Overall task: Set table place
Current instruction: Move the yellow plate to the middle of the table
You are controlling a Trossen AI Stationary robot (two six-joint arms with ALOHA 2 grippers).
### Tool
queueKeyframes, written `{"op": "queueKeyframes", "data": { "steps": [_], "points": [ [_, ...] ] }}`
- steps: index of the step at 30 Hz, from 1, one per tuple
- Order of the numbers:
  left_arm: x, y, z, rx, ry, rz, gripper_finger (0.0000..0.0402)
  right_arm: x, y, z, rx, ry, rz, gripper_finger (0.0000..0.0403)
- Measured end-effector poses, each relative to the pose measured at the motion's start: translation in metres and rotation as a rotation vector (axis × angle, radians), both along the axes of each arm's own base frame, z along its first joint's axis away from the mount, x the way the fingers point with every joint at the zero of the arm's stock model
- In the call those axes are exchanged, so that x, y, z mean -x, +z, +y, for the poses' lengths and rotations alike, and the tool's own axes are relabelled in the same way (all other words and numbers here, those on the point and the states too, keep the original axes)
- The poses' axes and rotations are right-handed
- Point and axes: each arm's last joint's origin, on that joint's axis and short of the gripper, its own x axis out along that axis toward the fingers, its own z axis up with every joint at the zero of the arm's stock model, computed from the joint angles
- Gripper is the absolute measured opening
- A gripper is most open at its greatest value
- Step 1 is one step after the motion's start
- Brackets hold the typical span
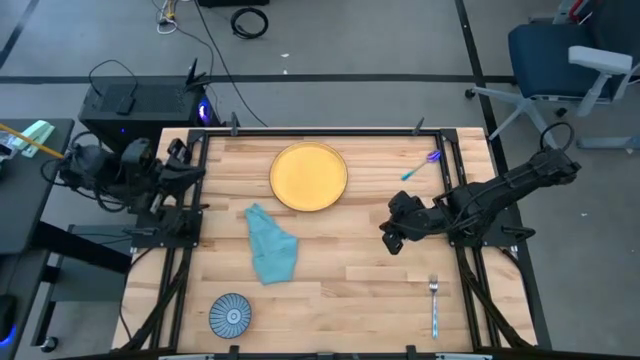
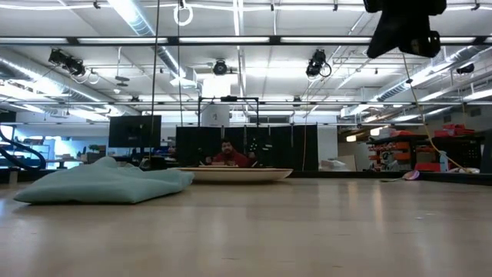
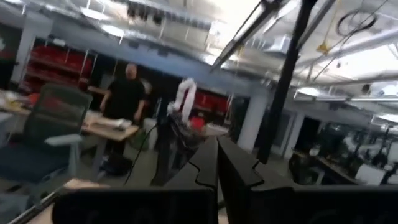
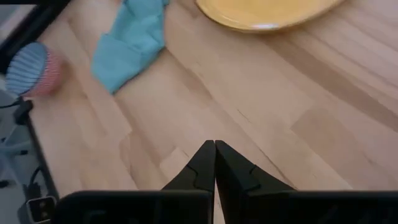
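Observation:
A yellow plate [image 1: 309, 177] lies flat at the far middle of the wooden table [image 1: 340, 280]. A crumpled teal cloth [image 1: 271, 244] lies near the table's middle left. A blue patterned bowl [image 1: 231, 314] stands at the near left. A fork [image 1: 434, 305] lies at the near right, and a blue and purple utensil [image 1: 421, 166] at the far right. My right gripper [image 1: 390, 240] is shut and empty above the table's right middle; it also shows in its wrist view [image 4: 215, 148]. My left gripper [image 3: 217, 149] is shut and empty at the table's far left edge.
Black rail frames run along the table's left and right sides [image 1: 170, 270]. Bare wood lies in the table's middle and near middle [image 1: 350, 300]. A person [image 3: 124, 99] stands in the room beyond the table.

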Motion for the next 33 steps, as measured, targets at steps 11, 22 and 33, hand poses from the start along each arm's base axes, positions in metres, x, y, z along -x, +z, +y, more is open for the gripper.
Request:
{"op": "queueKeyframes", "data": {
  "steps": [11, 22, 33],
  "points": [
    [-0.047, 0.012, 0.008, -0.026, -0.107, 0.095, 0.0006, 0.004, 0.035, -0.001, 0.09, 0.19, -0.275, 0.0017],
    [-0.087, -0.004, 0.058, 0.117, 0.01, 0.217, 0.0023, 0.085, 0.06, -0.036, 0.156, 0.228, -0.65, 0.0017],
    [-0.124, -0.053, 0.158, 0.442, 0.336, 0.384, 0.002, 0.125, 0.034, -0.057, 0.147, 0.071, -0.758, 0.0017]
  ]
}}
